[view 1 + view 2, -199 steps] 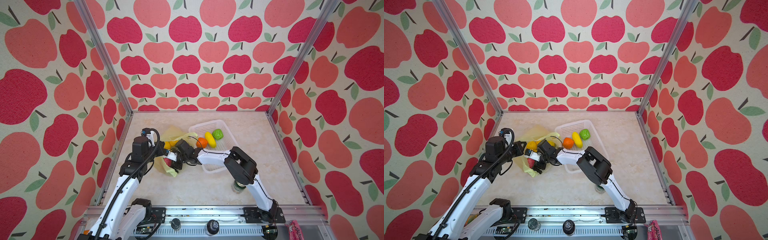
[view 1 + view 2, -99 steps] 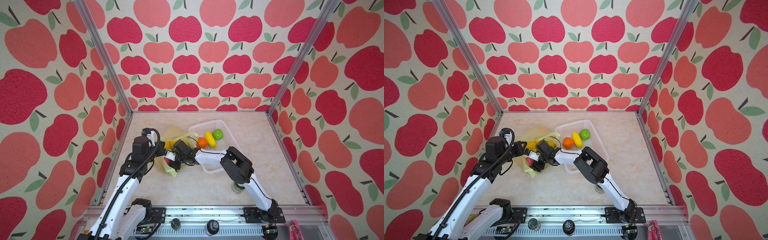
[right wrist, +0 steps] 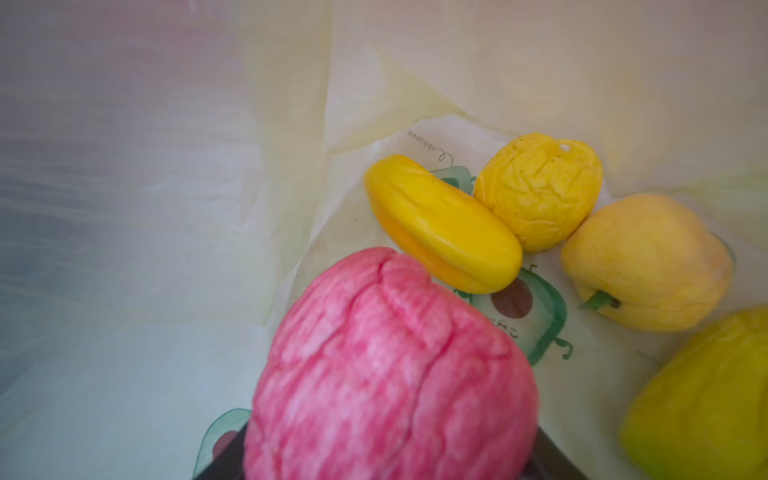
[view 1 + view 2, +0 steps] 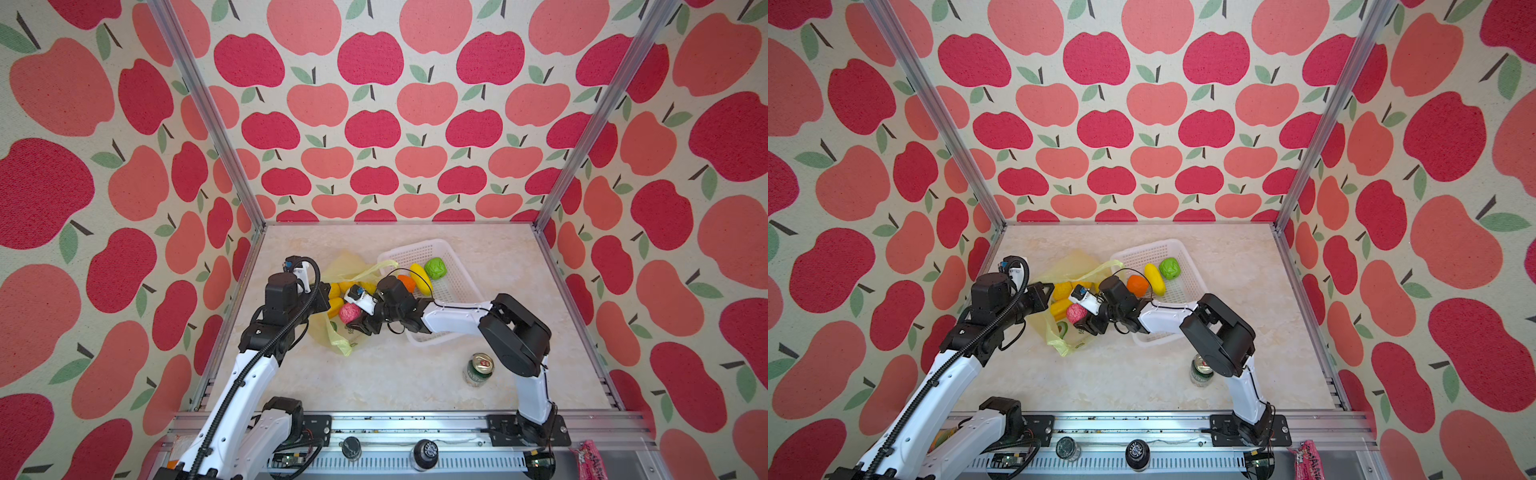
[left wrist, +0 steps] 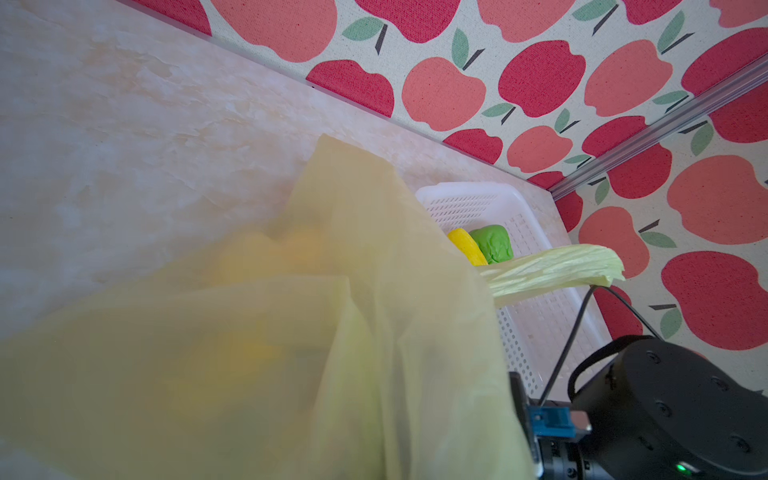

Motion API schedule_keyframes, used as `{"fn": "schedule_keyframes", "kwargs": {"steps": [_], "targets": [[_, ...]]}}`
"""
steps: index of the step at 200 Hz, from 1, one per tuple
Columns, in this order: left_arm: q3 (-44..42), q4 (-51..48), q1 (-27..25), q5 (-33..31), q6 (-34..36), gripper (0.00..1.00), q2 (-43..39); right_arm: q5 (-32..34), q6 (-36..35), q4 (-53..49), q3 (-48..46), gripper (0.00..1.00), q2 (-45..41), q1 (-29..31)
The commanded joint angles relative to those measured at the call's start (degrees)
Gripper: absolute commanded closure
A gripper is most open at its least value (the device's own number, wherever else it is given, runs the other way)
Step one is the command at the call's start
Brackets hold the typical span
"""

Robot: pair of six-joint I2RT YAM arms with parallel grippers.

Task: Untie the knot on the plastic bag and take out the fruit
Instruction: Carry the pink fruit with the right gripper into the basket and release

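Surface: a cream marbled tabletop is spanning the whole cell floor, and everything is sitting on it.
Room: walls papered in red and pink apples are closing in three sides; aluminium posts are running up the rear corners; a metal rail is carrying both arm bases at the front edge.
Plastic bag: is lying open left of centre, printed side down, with one handle strip reaching across the rim of the basket.
Basket: white mesh, is sitting just right of the bag, holding an orange fruit, a long yellow fruit and a green fruit.
Inside bag: four yellow fruits are resting on the film, among them a long one touching a wrinkled one.
Left gripper: is pinching the bag's left edge, jaws fully together on the film.
Right gripper: is reaching into the bag mouth, jaws clamping a pink fruit.
Can: green, is standing upright near the right arm's elbow, well apart from the bag.
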Motion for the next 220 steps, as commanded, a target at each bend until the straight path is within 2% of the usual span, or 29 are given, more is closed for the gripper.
{"fn": "schedule_keyframes", "kwargs": {"steps": [1, 47, 63, 85, 111, 141, 172, 192, 220], "targets": [[-0.45, 0.15, -0.18, -0.27, 1.37, 1.0, -0.61, -1.34, 2.18, 5.14, -4.51, 0.58, -5.46, -0.09], [-0.46, -0.01, -0.3, -0.52, 1.38, 1.0, -0.6, 3.19, 2.87, 17.03, -21.19, 0.63, -21.98, -0.13], [-0.46, 0.05, -0.31, -0.64, 1.37, 1.0, -0.65, 7.32, 3.23, 22.71, -27.84, 0.69, -28.46, -0.22], [-0.52, -0.02, -0.38, -0.74, 1.3, 1.0, -0.53, 16.73, 3.25, 30.0, -35.31, 0.69, -35.39, -0.95], [-0.46, -0.21, -0.37, -0.86, 1.28, 1.0, -0.41, 28.65, 5.26, 31.11, -39.31, 0.73, -39.62, -4.43], [-0.46, -0.39, -0.45, -1.03, 1.36, 1.0, -0.95, 34.32, 13.1, 27.64, -38.93, 0.76, -38.95, -12.09], [-0.34, -0.39, -0.46, -0.67, 1.13, 1.0, -1.09, 32.56, 25.73, 22.18, -36.92, 0.77, -35.42, -19.25], [0.14, -0.65, -0.57, 1.67, 0.43, 1.0, -0.6, 28.9, 35.19, 15.52, -34.06, 0.82, -32.55, -24.06], [0.07, -0.52, -1.13, 2.67, -0.36, 1.0, -0.33, 23.26, 41.77, 16.16, -33.78, 0.83, -28.35, -29.46]]}}
